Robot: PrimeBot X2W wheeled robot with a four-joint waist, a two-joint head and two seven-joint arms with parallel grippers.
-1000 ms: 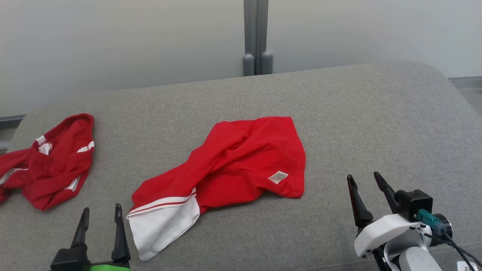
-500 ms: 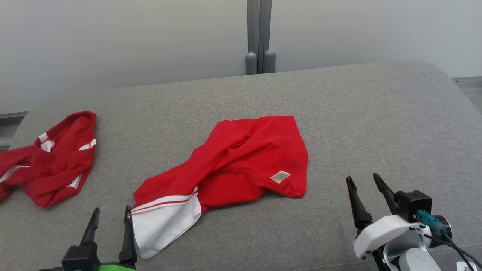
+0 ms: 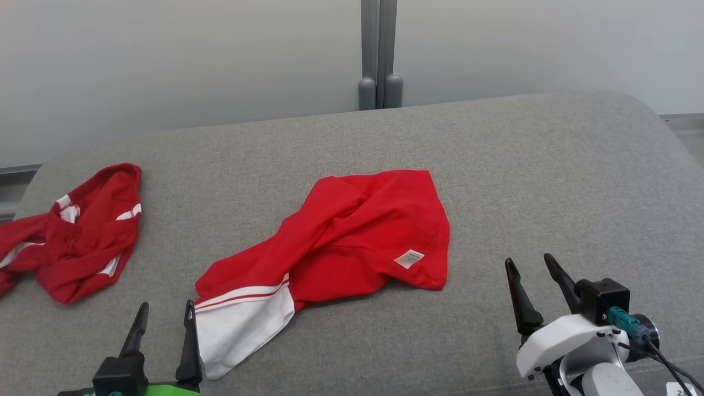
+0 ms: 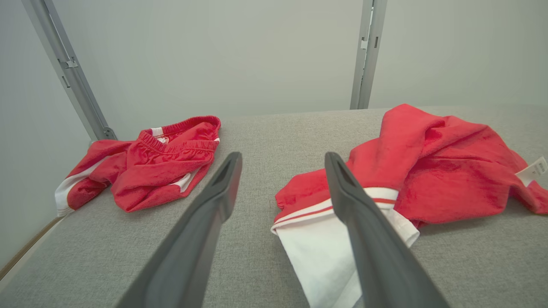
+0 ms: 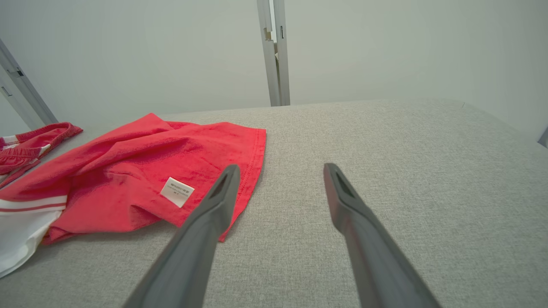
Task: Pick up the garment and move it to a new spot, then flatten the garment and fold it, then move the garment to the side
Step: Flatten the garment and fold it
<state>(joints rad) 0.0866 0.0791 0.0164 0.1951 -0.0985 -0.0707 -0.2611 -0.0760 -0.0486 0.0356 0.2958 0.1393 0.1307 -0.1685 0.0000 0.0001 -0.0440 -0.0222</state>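
A crumpled red garment (image 3: 352, 231) lies on the grey padded table (image 3: 550, 181), its long axis running from a white-banded end at the near left to a red hem at the far right. The left gripper (image 3: 166, 304), jaws spread and empty, sits just beside that white end, perhaps brushing it; the right gripper (image 3: 528, 259), equally spread and empty, stands clear to the garment's right. Red shorts (image 3: 82, 236) lie far left
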